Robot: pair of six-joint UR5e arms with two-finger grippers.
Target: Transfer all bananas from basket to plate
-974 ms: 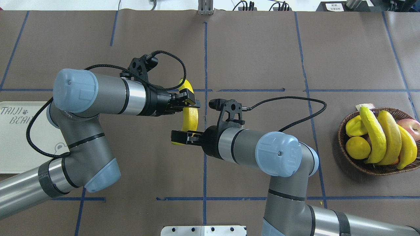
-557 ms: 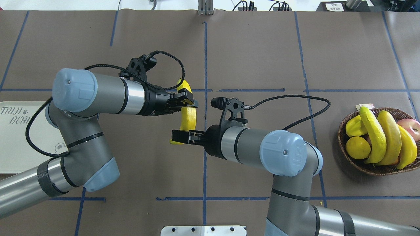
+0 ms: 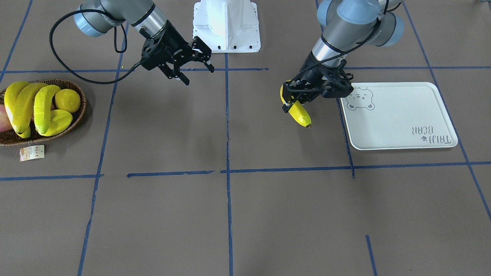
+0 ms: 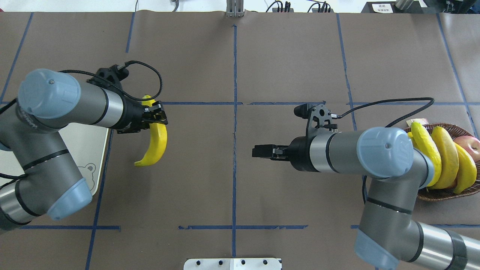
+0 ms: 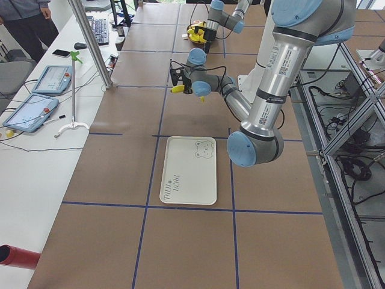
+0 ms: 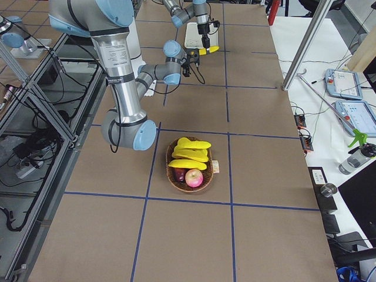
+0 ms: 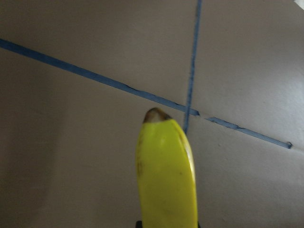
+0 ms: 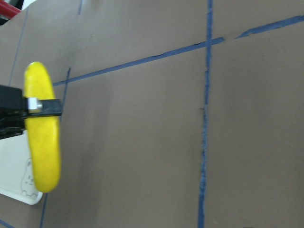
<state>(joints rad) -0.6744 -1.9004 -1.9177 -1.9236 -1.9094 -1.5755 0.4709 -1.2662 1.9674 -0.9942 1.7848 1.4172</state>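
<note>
Hanging from the left gripper (image 4: 157, 114), which is clenched on its upper part, one banana (image 4: 156, 144) is just right of the plate (image 3: 402, 115). Three more bananas (image 4: 446, 157) lie in the basket (image 3: 80, 115) far right, with a lemon (image 3: 67, 100), starfruit (image 3: 57, 120) and apple (image 4: 468, 144). The right gripper (image 3: 199, 76) stands released.

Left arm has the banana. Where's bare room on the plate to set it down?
The whole plate is bare; the widest patch lies between the bear-face drawing and the TAIJI BEAR lettering. The banana in the left gripper hangs just off the bear-side edge. Only the basket is crowded.
</note>
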